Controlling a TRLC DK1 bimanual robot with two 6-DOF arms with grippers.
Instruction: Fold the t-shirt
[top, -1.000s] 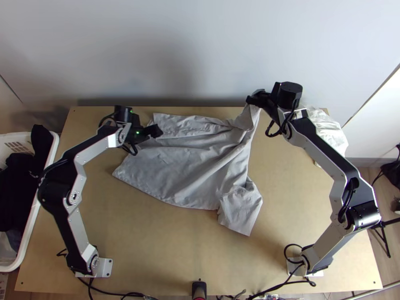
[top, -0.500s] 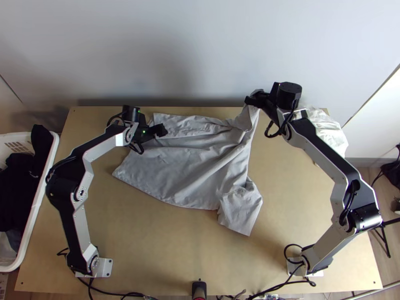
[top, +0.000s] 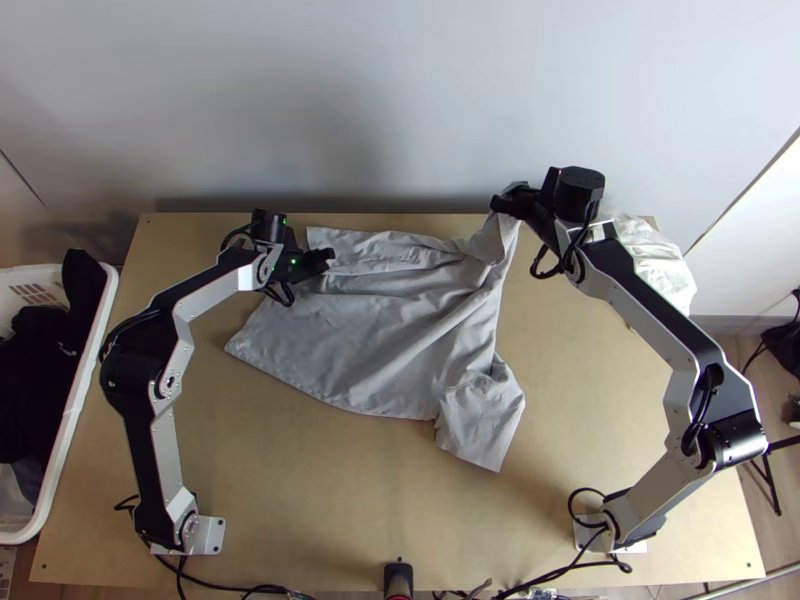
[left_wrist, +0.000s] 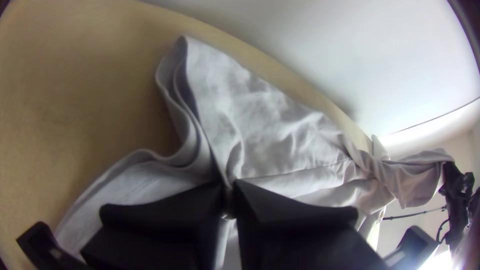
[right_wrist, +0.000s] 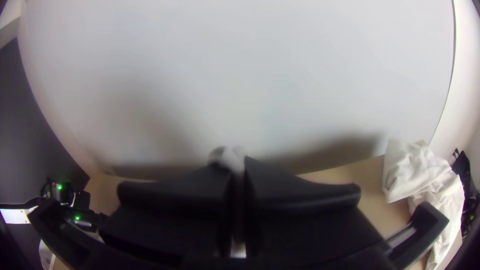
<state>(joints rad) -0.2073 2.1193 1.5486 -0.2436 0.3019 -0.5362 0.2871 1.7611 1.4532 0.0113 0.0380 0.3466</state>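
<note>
My left gripper (top: 328, 256) is at the shirt's far left part in the top view. In the left wrist view the left gripper (left_wrist: 229, 192) is shut on a pinched ridge of the grey t-shirt (left_wrist: 260, 115). The grey t-shirt (top: 380, 340) lies spread and wrinkled, with one sleeve flap toward the near right. My right gripper (top: 505, 200) holds the shirt's far right corner raised near the table's back edge. A bit of cloth shows between the closed fingers of the right gripper (right_wrist: 239, 167) in the right wrist view.
A white crumpled cloth (top: 650, 262) lies at the table's back right, behind the right arm. A white basket (top: 85, 370) with dark clothes stands off the left edge. Bare wood of the table (top: 330, 480) lies in front of the shirt.
The left gripper has moved to the right over the shirt's far left part. The right gripper has stayed nearly still with its corner, and the shirt's near side lies as before.
</note>
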